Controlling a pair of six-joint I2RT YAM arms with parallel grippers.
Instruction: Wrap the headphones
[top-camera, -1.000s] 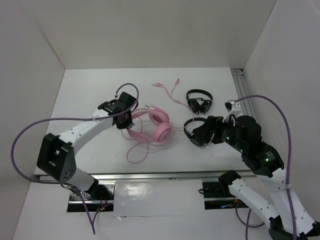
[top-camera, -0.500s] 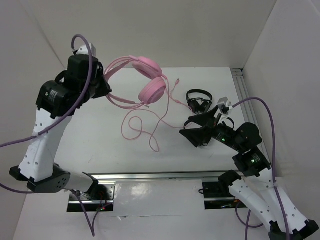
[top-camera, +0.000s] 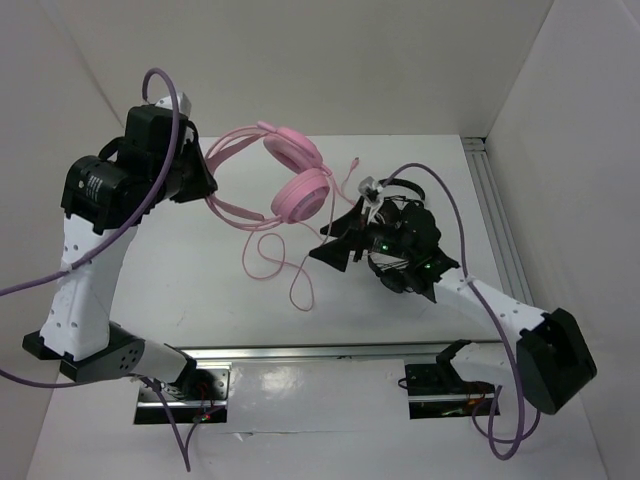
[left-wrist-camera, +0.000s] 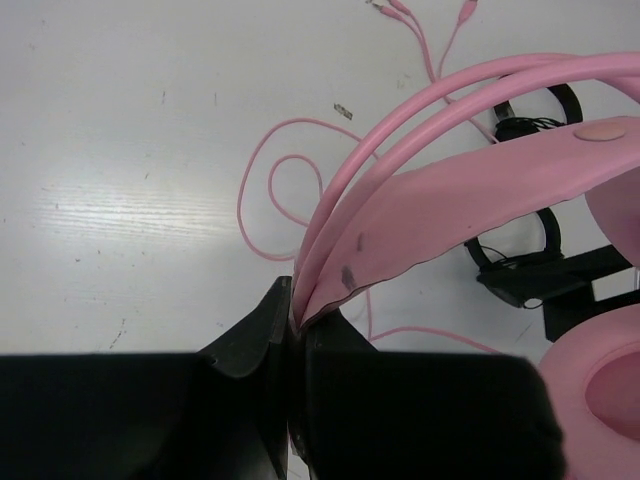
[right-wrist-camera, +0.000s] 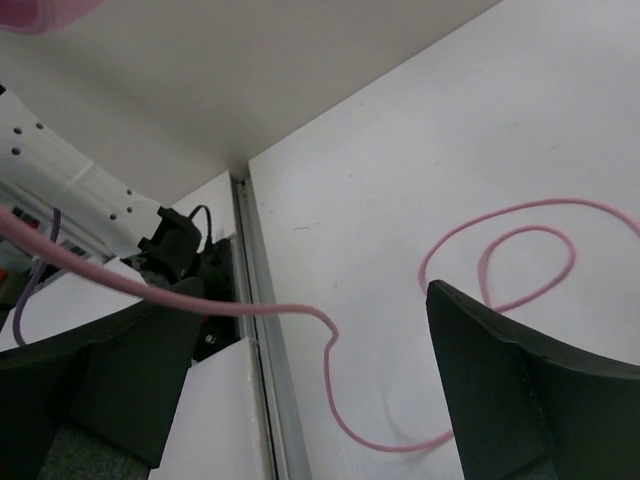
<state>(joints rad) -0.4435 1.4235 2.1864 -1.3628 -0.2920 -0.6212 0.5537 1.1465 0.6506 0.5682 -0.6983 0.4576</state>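
Headphones: aloft over table, headband pinched in left gripper, closed tight on it.
Cable: hanging down to loose loops on tabletop, short of front rail.
Right gripper: spread wide, just beside cable.
Room: open tabletop left of loops; walls close on three sides.
Hidden: black headphones partly behind right arm.
Right wrist only: cable strand crossing between fingers; contact unclear.

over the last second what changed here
The left end effector, shut on the headband, lifted the pink headphones off the table; their cable now trails down to it. The right end effector, open, swung left to the hanging cable. The black headphones stayed on the table.
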